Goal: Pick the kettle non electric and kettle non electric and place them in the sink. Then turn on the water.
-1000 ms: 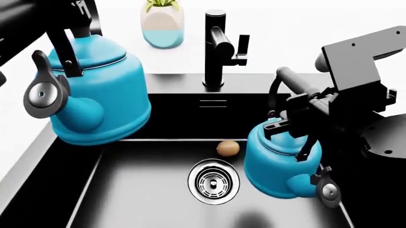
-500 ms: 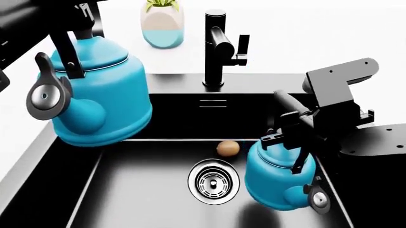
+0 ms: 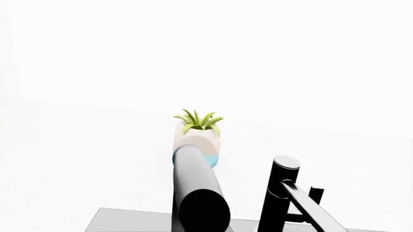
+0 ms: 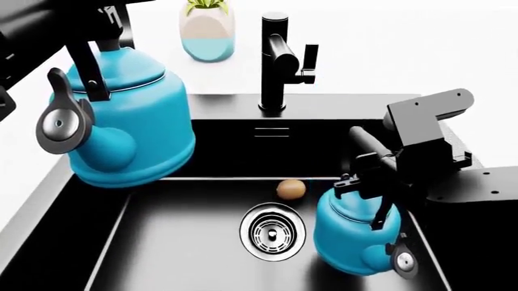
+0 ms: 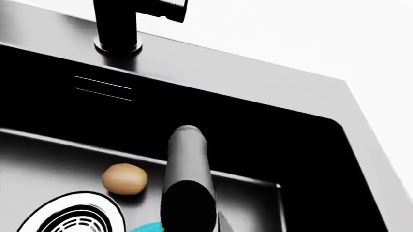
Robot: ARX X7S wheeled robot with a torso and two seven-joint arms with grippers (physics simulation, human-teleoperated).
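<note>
Left gripper (image 4: pixel 101 18) clamping raised kettle (image 4: pixel 130 127) (over sink (image 4: pixel 202 254) edge), right gripper (image 4: pixel 376 182) clamping second kettle (image 4: pixel 352 236) inside

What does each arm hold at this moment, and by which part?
Each arm holds one turquoise kettle by its black arched handle: the left gripper lifts the left kettle above the sink, and the right gripper holds the right kettle inside the basin.

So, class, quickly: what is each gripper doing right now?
Left gripper: shut on the black arched handle of the glossy turquoise left kettle.
Right gripper: shut on the handle of the matching right kettle.
</note>
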